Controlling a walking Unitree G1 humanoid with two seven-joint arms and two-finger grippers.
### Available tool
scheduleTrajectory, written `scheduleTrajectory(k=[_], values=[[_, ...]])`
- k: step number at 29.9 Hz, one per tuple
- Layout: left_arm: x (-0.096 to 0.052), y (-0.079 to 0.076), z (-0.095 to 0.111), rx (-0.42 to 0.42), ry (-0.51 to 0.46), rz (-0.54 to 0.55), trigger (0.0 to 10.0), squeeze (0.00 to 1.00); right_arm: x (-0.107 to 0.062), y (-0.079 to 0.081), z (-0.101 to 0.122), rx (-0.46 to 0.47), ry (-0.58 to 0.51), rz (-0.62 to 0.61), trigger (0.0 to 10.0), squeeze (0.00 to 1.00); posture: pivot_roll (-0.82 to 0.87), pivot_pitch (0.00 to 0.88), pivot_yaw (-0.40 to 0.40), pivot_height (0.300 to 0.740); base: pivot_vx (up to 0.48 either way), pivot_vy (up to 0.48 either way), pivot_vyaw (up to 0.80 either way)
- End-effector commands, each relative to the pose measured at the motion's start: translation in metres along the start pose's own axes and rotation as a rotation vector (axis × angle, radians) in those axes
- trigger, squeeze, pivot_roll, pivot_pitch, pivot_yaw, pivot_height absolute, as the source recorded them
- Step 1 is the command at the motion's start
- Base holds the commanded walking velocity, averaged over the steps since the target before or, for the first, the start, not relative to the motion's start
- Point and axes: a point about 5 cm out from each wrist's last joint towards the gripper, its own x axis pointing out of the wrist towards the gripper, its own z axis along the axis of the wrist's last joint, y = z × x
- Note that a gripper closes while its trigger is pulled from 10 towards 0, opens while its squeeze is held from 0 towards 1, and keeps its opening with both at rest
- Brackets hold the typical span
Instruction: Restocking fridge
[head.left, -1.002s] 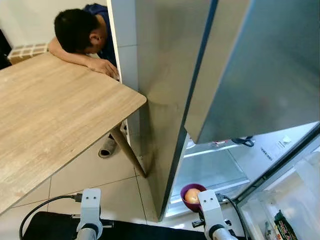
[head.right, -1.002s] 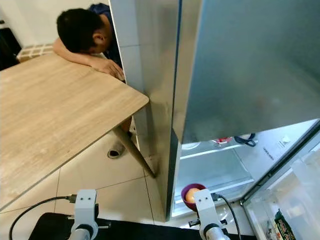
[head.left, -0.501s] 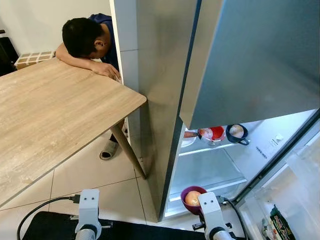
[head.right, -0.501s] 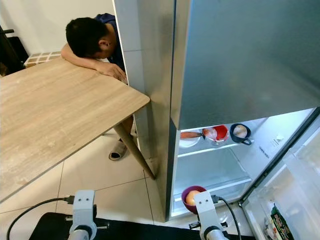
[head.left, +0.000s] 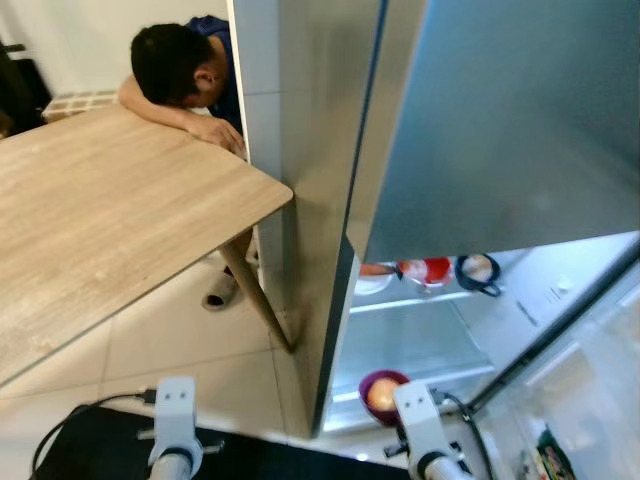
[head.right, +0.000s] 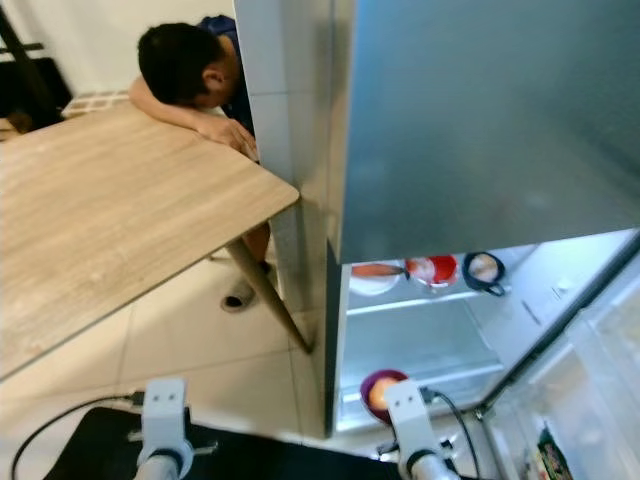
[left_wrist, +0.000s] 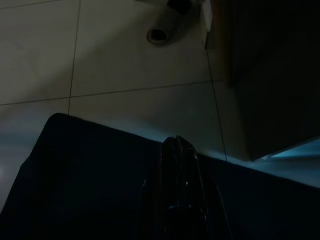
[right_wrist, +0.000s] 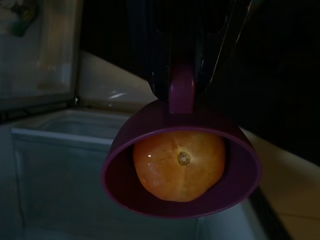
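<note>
Right wrist view: the right gripper (right_wrist: 182, 75) is clenching the handle of a purple cup (right_wrist: 181, 175), its two black fingers (right_wrist: 150, 55) closing on either side of that handle.
Cup contents: an orange-yellow tomato (right_wrist: 179, 164) is sitting inside the cup, stem scar facing the camera.
Cup relative to gripper: the cup is hanging straight off the fingertips, touching them at the handle, its open mouth turned back toward the wrist.
Cup in the scene: in the head views the cup (head.left: 383, 392) is showing at the near right, just beyond the right arm's wrist mount (head.left: 418, 424), in front of the open lower part of the fridge (head.left: 330, 180).
Fridge interior: a lit glass shelf (head.left: 415, 335) is lying just beyond the cup; on a farther shelf a white plate (head.right: 372, 277), a red bowl (head.right: 435, 268) and a dark blue cup (head.right: 483, 270) are standing side by side.
Fridge door: the open door (head.left: 570, 400) is standing to the right of the cup, with a dark green packet (head.left: 553, 452) in its near rack.
Left gripper: the left gripper (left_wrist: 177, 150) is hanging low over a dark mat (left_wrist: 90, 185) on the tiled floor (left_wrist: 125, 60), its fingers pressed together.
Left of fridge: a wooden table (head.left: 110, 220) is standing to the left.
Far end of table: a person (head.left: 180, 65) is leaning head and arm on it.
</note>
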Motion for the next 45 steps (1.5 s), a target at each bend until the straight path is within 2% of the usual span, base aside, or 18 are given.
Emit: scheduleTrajectory(k=[1, 18, 32, 45], values=[[-0.0021, 0.0006, -0.0033, -0.007, 0.007, 0.008, 10.0, 0.00, -0.0003, -0.0003, 0.0003, 0.018, -0.009, -0.014, 10.0, 0.00, -0.07, 0.069, -0.008, 0.731, 0.000, -0.330, 0.00], [-0.0028, 0.0012, -0.0029, -0.014, -0.002, 0.015, 10.0, 0.00, -0.0002, -0.0001, 0.0005, 0.000, -0.008, -0.009, 10.0, 0.00, -0.07, 0.068, -0.009, 0.731, 0.000, -0.324, 0.00], [-0.0028, 0.0026, -0.0033, -0.029, 0.002, 0.021, 10.0, 0.00, 0.0002, 0.0018, 0.0018, 0.001, -0.014, -0.004, 10.0, 0.00, -0.07, 0.059, -0.008, 0.731, 0.000, 0.000, 0.00], [-0.0033, 0.0014, -0.0038, 0.002, 0.002, -0.007, 10.0, 0.00, 0.0011, 0.0018, 0.0036, 0.012, -0.017, -0.006, 10.0, 0.00, -0.07, 0.054, -0.005, 0.731, 0.000, 0.000, 0.00]])
